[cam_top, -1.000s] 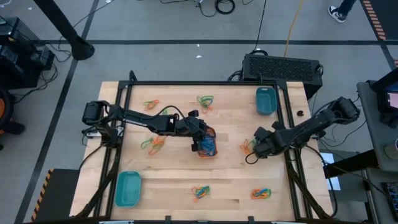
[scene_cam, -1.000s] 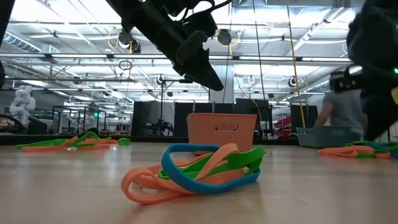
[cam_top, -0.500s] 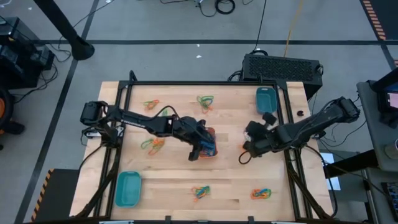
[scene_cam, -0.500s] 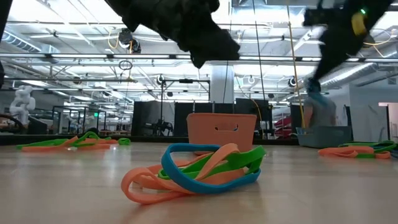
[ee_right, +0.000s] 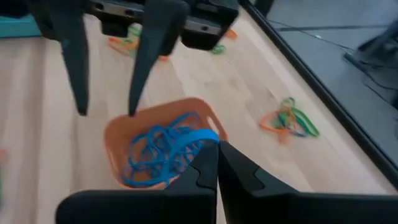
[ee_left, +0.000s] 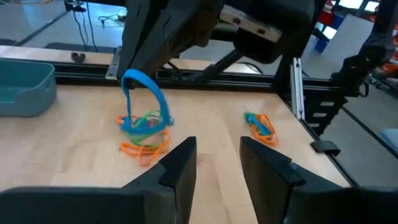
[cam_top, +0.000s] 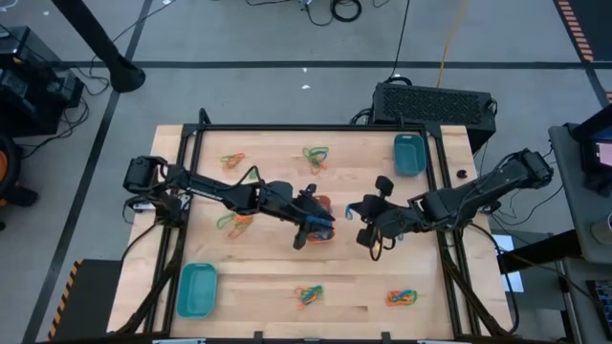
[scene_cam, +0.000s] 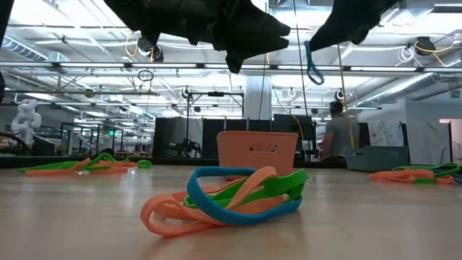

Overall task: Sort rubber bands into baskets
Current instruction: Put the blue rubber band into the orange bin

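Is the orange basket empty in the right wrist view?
No, the orange basket already holds several blue rubber bands lying tangled inside it.

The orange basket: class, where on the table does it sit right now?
In the high view, the orange basket sits near the table's middle, under the left claw, with blue rubber bands inside; the right claw holds another blue band just beside it.
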